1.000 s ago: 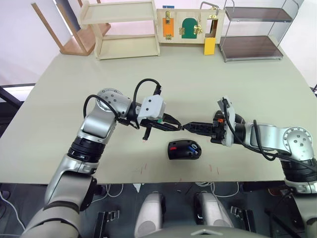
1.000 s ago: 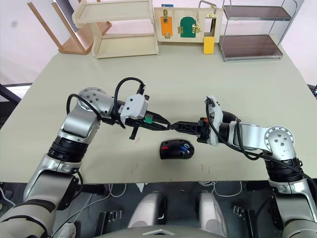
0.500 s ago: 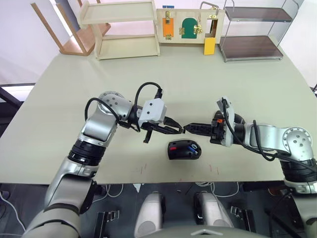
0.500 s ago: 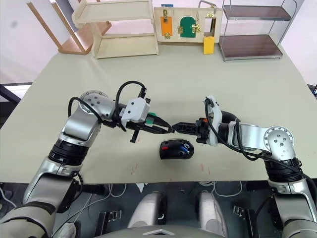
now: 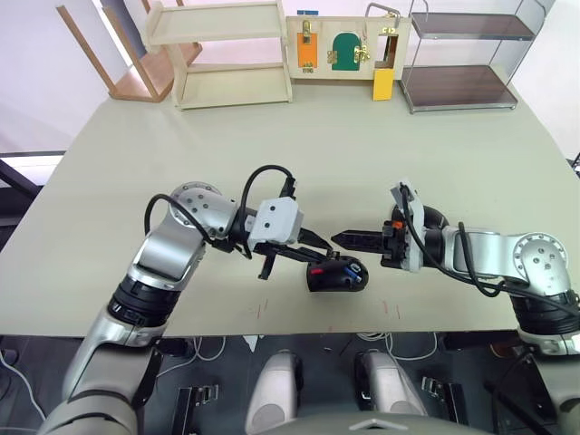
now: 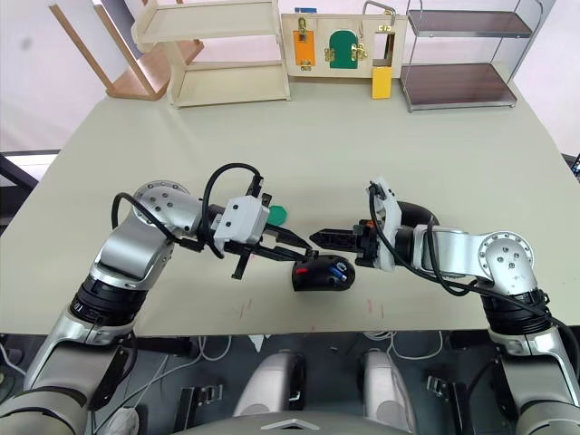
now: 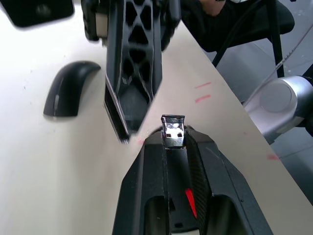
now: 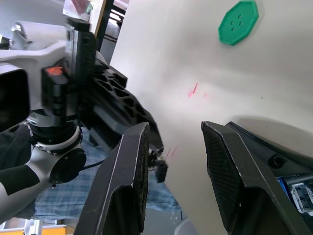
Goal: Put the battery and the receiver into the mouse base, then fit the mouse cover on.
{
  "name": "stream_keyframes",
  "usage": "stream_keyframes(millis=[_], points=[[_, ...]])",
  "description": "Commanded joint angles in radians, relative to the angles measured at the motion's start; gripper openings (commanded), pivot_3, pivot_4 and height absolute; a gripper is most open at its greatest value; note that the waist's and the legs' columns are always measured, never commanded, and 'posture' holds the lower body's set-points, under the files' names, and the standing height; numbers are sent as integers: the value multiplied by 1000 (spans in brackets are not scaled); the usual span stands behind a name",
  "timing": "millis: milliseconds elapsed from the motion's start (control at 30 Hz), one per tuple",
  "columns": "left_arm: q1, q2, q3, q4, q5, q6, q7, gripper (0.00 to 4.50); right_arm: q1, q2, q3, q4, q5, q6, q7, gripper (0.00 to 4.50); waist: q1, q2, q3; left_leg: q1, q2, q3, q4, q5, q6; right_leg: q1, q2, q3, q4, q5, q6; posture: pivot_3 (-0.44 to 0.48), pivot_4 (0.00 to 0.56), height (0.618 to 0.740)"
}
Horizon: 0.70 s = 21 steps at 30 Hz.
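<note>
— What is held at the left?
— The receiver (image 7: 173, 131) is pinched in the left pincer (image 5: 319, 256), over the mouse base (image 5: 337, 274) on the counter (image 5: 362, 154).
— And rightward?
— The right pincer (image 5: 341, 239) is spread, nothing gripped.

receiver (image 7: 173, 131): shiny metal | mouse cover (image 7: 68, 89): glossy black plastic (smooth) | table (image 5: 362, 154): matt

One mouse base (image 5: 336, 274) lies on the tabletop (image 5: 136, 181), with one blue battery (image 6: 338, 268) inside it. One receiver (image 7: 173, 131), one mouse cover (image 7: 68, 89) and one green disc (image 8: 237, 21). Two end effectors: left (image 5: 319, 256) and right (image 5: 340, 239). At 12 o'clock: two shelf units and one latch board (image 5: 347, 45).
</note>
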Motion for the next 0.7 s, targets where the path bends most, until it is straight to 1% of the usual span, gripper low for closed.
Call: stream_keyframes(millis=[33,333,700], points=[[-4,9,20,-2,-7,-26,22,109,0,-8,-21,-32,34,-9,22,1786,1,0,0,0,0,0,0,0,0,0,0,0,0,0,0,0,150,740],[-24,4,16,-47,-24,35,66,109,10,-32,-11,-30,34,-2,28,1786,0,0,0,0,0,0,0,0,0,0,0,0,-1,0,0,0,150,740],[-31,2,3,18,-9,-15,65,109,14,-43,-2,-29,34,2,40,1786,0,0,0,0,0,0,0,0,0,0,0,0,-1,0,0,0,150,740]])
